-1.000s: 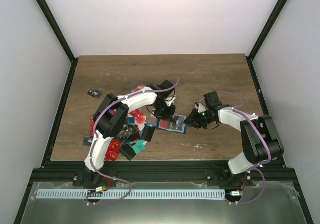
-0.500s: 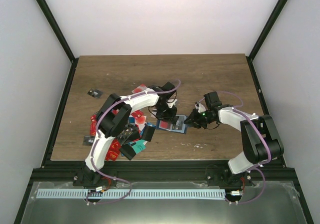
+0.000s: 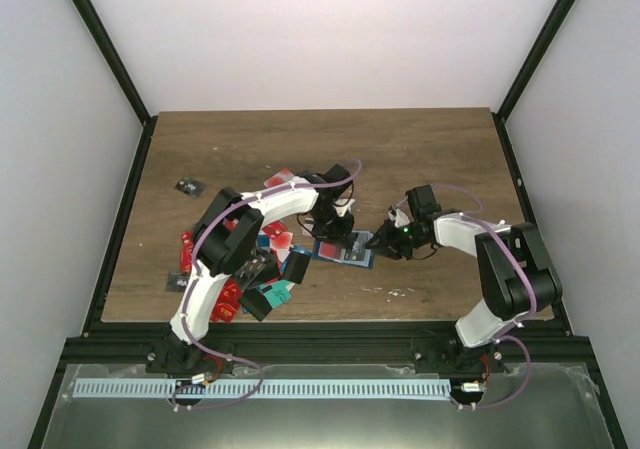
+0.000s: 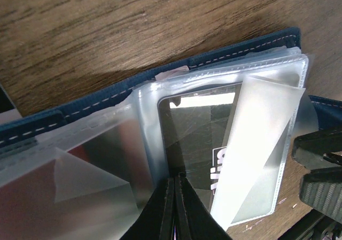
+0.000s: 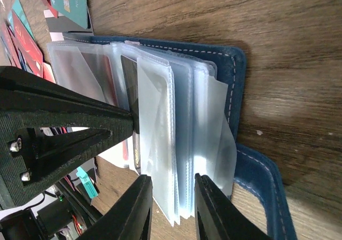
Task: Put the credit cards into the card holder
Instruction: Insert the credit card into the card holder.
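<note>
The dark blue card holder [image 3: 345, 250] lies open at the table's middle, its clear plastic sleeves [image 5: 181, 128] fanned out. My left gripper [image 4: 175, 180] is shut on the near edge of a black card [image 4: 197, 138] that sits partly inside one sleeve. In the top view the left gripper [image 3: 335, 236] is over the holder's left half. My right gripper [image 5: 172, 186] is part open around a bundle of sleeves and holds them up on edge; it [image 3: 376, 241] sits at the holder's right edge. More credit cards [image 3: 250, 269], mostly red and teal, lie in a pile to the left.
A small black card [image 3: 186, 186] lies alone at the far left. A red card [image 3: 280, 179] lies behind the left arm. Teal [image 5: 69, 2] and red cards [image 5: 24, 37] lie just left of the holder. The two grippers are close together, almost touching.
The left gripper has edged a little towards the holder with the black card. The right gripper has shifted slightly down, still on the sleeves.
</note>
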You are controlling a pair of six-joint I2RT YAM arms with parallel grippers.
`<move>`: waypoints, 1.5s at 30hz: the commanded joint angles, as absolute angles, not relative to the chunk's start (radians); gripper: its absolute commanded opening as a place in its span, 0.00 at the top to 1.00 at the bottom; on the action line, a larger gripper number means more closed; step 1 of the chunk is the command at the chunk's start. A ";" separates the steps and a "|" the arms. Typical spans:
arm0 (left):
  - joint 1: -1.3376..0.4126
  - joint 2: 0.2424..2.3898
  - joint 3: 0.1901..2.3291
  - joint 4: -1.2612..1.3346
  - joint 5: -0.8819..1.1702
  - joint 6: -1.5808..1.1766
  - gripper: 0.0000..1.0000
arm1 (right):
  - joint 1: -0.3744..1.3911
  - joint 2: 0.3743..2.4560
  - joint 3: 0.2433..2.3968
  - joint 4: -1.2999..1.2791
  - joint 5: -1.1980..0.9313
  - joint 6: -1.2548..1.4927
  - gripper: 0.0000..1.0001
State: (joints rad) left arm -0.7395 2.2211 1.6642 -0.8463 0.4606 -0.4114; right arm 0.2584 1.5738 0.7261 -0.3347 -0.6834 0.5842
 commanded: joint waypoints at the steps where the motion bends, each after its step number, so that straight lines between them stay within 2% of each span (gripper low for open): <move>1: -0.746 2.252 1.649 -0.834 0.446 -0.405 0.96 | 0.261 1.599 0.749 -0.297 -0.715 0.581 0.75; 35: -0.743 2.251 1.693 -0.841 0.472 -0.409 0.96 | 0.276 1.641 0.797 -0.245 -0.811 0.595 0.76; 45: -0.727 2.183 1.703 -0.858 0.444 -0.429 0.96 | 0.306 1.661 0.826 -0.258 -0.802 0.600 0.76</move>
